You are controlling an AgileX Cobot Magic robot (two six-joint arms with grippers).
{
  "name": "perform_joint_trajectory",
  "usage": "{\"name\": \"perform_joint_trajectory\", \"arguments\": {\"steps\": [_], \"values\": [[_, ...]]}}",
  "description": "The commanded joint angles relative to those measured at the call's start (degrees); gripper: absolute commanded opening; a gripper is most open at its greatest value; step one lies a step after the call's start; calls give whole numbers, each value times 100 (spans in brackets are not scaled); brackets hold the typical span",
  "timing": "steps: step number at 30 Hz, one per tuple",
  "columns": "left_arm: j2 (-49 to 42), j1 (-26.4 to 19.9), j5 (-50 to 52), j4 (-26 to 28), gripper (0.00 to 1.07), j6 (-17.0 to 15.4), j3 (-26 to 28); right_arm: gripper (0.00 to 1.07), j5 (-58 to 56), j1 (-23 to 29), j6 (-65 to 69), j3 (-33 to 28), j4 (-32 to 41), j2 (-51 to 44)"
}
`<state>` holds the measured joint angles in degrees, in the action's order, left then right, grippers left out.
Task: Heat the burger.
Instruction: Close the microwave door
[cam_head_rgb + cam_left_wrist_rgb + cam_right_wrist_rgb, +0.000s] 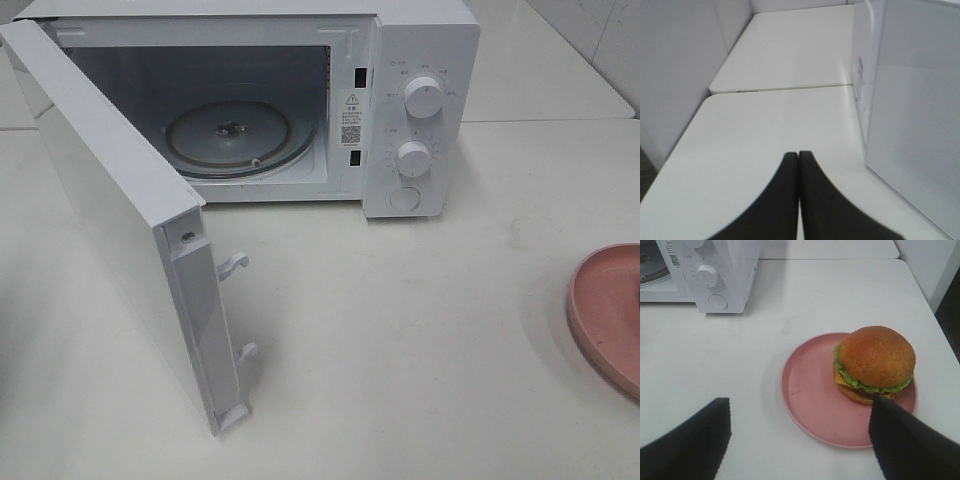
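Burger [874, 364] sits on the pink plate [810, 400] on the desk [740, 355], near the open microwave [400, 90]. Right gripper [800, 440] hovers spread wide, empty; left gripper [798, 200] is clenched on nothing.

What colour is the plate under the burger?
Pink; the plate under the burger shows best in the right wrist view.

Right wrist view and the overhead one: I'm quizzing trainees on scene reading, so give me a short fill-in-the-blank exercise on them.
1. The golden-bun burger with green lettuce sits on a round ____ plate.
2. The white microwave has its door standing ____.
3. The glass turntable inside it is ____.
4. The left gripper is ____.

Missing words: pink; open; empty; shut
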<state>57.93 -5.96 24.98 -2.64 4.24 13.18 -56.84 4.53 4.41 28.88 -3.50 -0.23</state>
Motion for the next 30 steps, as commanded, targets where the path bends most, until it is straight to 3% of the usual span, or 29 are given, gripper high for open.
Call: {"name": "perform_joint_trajectory", "arguments": {"steps": [1,2,5,13,17,18,20,21,26,30], "values": [[596,40,802,-1702,0,-1255,-23,75,-17,-46,-29,-11,0,-172],[888,40,1272,-2200,0,-1438,-23,75,-17,-46,-29,-11,0,-172],[1427,40,1908,-2607,0,-1507,-23,75,-17,-46,-29,-11,0,-172],[2590,69,3403,-2762,0,-1501,29,75,-17,-46,-29,-11,0,-172],[2830,378,3392,-2750,0,-1495,166,75,-17,-46,-29,-11,0,-172],[2968,653,3386,-2693,0,-1467,246,75,-17,-46,-29,-11,0,-172],[3025,779,3386,-2636,0,-1450,281,75,-17,-46,-29,-11,0,-172],[3151,1094,3403,-2343,0,-1450,338,75,-17,-46,-29,-11,0,-172],[3358,1667,3415,-1644,0,-1381,441,75,-17,-46,-29,-11,0,-172],[3564,2298,3432,-963,0,-1043,607,75,-17,-46,-29,-11,0,-172]]}}
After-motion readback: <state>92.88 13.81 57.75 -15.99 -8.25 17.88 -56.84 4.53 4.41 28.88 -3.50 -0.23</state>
